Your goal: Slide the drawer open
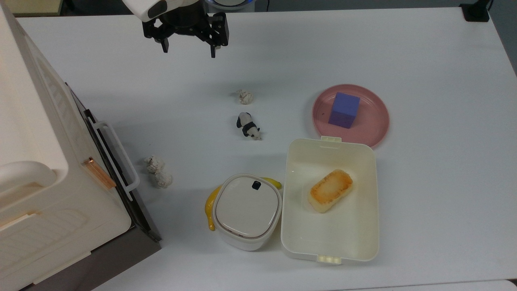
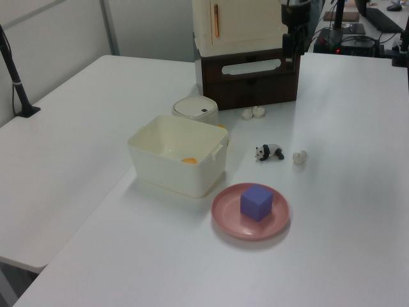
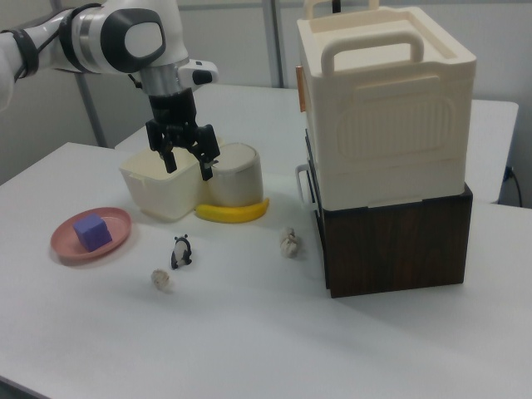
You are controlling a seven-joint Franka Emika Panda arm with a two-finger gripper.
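Note:
The drawer [image 1: 110, 158] is a dark brown front panel in the wooden cabinet at the top view's left. It carries a white loop handle [image 1: 120, 157] and sits flush with the cabinet. In the left view the drawer [image 2: 217, 68] faces the camera with its handle [image 2: 255, 66] across it. In the right view the handle [image 3: 300, 184] shows edge-on. My gripper [image 1: 189, 48] hangs open at the far table edge, well away from the handle, with nothing between its fingers. I also see the gripper [image 3: 188, 165] above the table in the right view.
A big cream storage box [image 3: 382, 100] sits on the cabinet. On the table are white crumpled lumps [image 1: 158, 171], a toy panda [image 1: 248, 126], a lidded round container [image 1: 247, 210] beside a banana, an open lunch box [image 1: 363, 226] with bread, and a pink plate [image 1: 375, 125] with a blue cube.

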